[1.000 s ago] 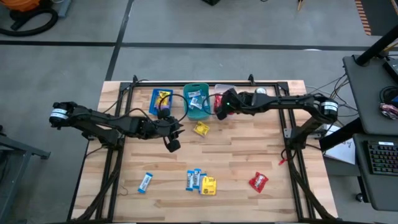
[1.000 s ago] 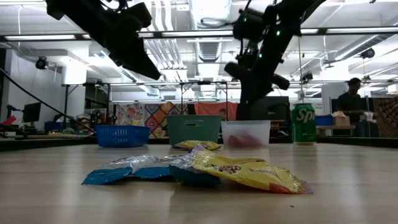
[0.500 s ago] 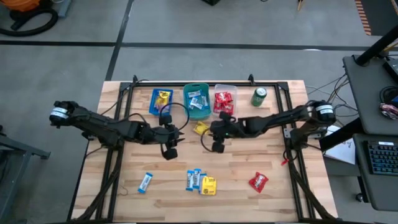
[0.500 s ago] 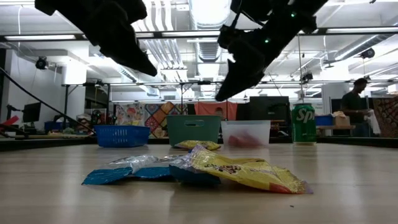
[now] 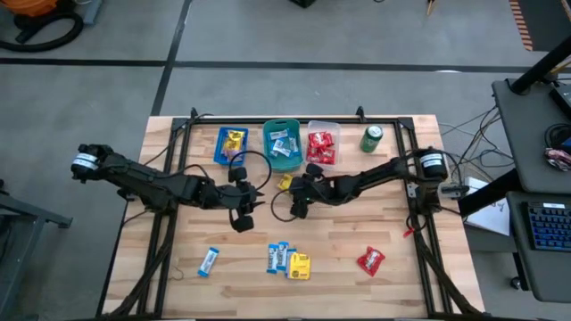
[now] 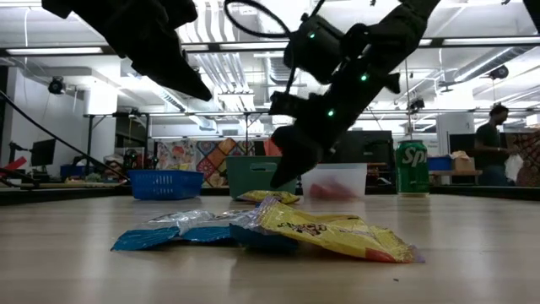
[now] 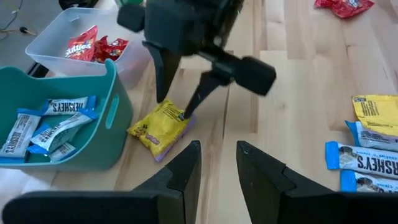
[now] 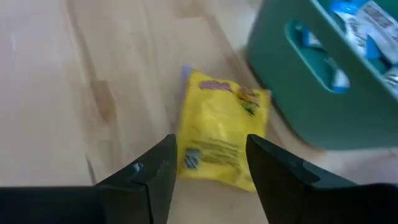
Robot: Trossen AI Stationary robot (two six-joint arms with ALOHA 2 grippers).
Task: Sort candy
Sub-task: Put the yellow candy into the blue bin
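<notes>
Three bins at twelve o'clock already hold sorted candy: yellow in blue [image 5: 230, 144], Hershey's in teal [image 5: 283, 145], red in clear [image 5: 321, 146]. My right claw [image 5: 295, 201], spread, straddles a stray yellow packet [image 5: 285, 183] beside the teal bin; my left claw [image 5: 241, 217] hovers nearby, parted and empty. Six packets [image 5: 288, 259] wait at six o'clock.

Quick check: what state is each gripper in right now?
Left gripper: fingers narrowly apart, nothing between them, hovering above the table.
Right gripper: open, fingers straddling the yellow wrapped candy packet beside the teal bin, not yet gripping.
</notes>
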